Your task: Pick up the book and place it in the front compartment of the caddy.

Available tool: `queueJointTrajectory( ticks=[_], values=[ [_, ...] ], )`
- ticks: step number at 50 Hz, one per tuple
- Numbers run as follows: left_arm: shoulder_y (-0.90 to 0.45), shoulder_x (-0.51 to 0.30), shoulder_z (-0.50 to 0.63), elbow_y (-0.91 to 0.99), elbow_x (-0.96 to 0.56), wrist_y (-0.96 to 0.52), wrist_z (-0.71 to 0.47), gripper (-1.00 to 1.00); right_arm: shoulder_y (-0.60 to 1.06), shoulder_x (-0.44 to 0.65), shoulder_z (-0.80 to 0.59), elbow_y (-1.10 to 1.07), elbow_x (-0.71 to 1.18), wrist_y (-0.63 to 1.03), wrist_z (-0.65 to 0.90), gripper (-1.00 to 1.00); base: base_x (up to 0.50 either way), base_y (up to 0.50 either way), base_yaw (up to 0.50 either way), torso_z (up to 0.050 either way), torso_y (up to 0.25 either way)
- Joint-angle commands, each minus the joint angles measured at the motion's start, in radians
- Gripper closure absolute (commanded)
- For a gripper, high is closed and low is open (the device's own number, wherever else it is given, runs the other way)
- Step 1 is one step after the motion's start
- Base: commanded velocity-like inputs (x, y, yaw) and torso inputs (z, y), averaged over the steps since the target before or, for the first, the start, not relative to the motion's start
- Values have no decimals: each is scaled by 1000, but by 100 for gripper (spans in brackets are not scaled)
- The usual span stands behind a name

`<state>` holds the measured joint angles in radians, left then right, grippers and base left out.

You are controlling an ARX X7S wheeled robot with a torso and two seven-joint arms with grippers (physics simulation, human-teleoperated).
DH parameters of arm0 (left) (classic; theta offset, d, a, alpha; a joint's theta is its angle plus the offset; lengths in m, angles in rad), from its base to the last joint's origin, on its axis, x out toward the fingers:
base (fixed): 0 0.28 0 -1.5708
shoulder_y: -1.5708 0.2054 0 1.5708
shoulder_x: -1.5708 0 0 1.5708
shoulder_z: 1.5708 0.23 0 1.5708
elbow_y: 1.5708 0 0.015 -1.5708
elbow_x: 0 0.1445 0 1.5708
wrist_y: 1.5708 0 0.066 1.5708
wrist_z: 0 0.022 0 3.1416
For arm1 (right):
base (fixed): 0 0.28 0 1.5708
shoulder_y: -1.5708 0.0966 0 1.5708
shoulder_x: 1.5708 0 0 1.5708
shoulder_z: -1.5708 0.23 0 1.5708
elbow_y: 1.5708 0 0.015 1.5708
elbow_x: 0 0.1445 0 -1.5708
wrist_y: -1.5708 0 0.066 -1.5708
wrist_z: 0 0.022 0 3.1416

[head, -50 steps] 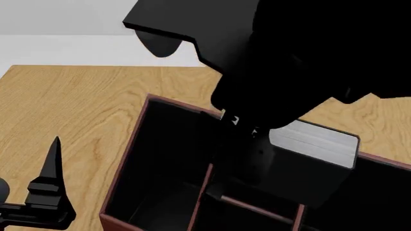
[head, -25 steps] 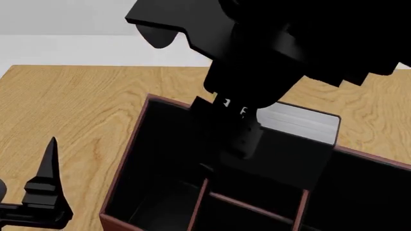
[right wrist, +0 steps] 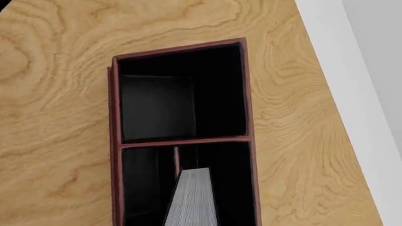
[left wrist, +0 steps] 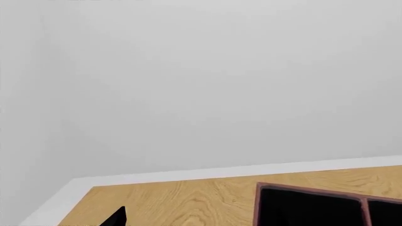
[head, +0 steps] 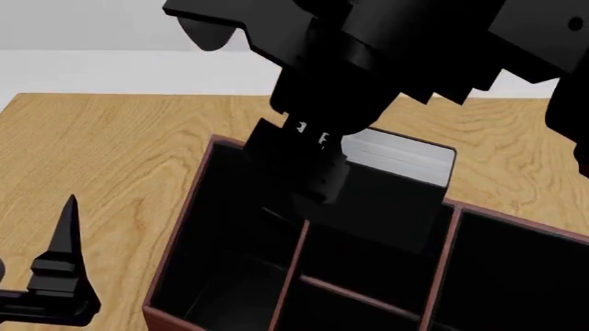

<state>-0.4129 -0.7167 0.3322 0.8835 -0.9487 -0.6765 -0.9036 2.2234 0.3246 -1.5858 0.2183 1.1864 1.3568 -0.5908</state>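
Note:
My right gripper hangs over the caddy, shut on the book. The book is held on edge, white page edges up, and its black cover reaches down towards the cells near the caddy's far wall. In the right wrist view the book's page edges sit over a cell beside a thin divider, with a larger empty cell of the caddy beyond. My left gripper is low at the left, off the caddy's side, open and holding nothing. One left fingertip shows near the caddy's corner.
The caddy stands on a wooden table whose far edge meets a pale floor and wall. My right arm fills the top of the head view and hides part of the caddy's far side.
My right arm has carried the book left and away from me across the caddy, towards its far wall. The left gripper has barely shifted.

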Motion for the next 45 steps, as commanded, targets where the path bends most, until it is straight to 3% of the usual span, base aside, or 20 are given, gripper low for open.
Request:
queueJointTrajectory(
  ticks=[1, 45],
  values=[
    [14, -7, -3, 0, 5, 12, 1, -100, -19, -7, 5, 21, -50, -26, 15, 100, 0, 0, 0, 0, 0],
    [21, -16, 4, 1, 6, 22, -7, -100, -145, 57, 10, -19, -31, -17, 162, 100, 0, 0, 0, 0, 1]
  ],
)
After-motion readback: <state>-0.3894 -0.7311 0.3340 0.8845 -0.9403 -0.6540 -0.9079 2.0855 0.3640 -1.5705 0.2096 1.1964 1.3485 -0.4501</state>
